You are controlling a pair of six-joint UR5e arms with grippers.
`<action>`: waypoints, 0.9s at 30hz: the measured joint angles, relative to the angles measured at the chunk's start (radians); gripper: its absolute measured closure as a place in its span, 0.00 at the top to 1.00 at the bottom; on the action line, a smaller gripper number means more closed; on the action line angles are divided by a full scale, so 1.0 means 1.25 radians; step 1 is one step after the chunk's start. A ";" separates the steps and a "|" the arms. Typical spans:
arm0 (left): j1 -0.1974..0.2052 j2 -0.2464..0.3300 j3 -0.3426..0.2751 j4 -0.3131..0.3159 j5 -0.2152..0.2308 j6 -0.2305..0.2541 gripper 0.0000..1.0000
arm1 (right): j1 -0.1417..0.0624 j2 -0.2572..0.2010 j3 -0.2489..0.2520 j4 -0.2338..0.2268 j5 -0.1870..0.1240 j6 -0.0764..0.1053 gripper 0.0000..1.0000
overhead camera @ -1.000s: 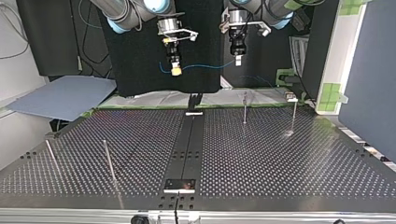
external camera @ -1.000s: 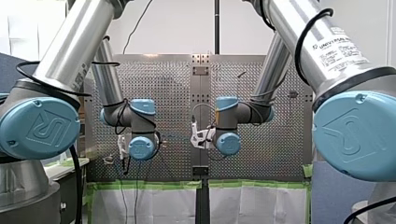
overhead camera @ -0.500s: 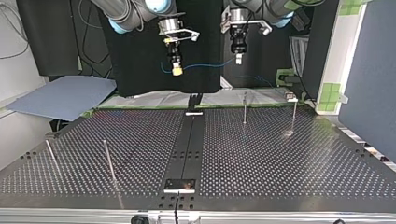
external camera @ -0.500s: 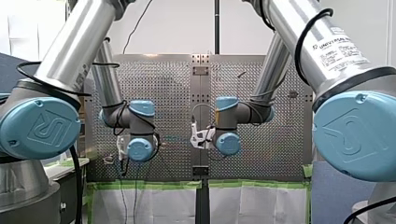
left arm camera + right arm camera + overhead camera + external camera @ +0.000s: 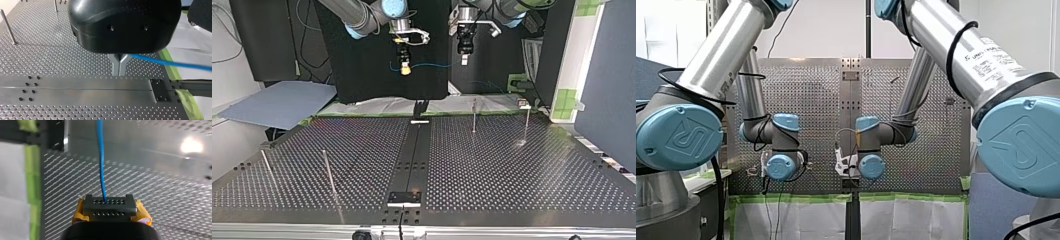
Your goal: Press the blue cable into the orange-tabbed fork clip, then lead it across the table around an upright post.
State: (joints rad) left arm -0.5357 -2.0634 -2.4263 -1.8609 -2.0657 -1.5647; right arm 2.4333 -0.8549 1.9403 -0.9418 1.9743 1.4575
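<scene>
Silver arms [image 5: 721, 55], blue joint caps [image 5: 678, 137]

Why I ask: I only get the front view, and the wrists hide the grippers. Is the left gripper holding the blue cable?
Observer: Yes, the left wrist view shows the left gripper shut on the blue cable.
Operator: And the right one?
Observer: The right gripper is shut on it too, per its wrist view.
Operator: Near the table?
Observer: No, the top view shows the cable strung between them in the air above the perforated table.
</scene>
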 joint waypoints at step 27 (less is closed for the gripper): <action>0.060 0.136 -0.002 -0.069 -0.010 -0.137 0.01 | -0.037 -0.041 0.001 -0.078 -0.091 0.117 0.00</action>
State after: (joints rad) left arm -0.4611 -1.8932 -2.4287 -1.9470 -2.0784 -1.7361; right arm 2.3869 -0.9057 1.9421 -1.0390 1.8602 1.6034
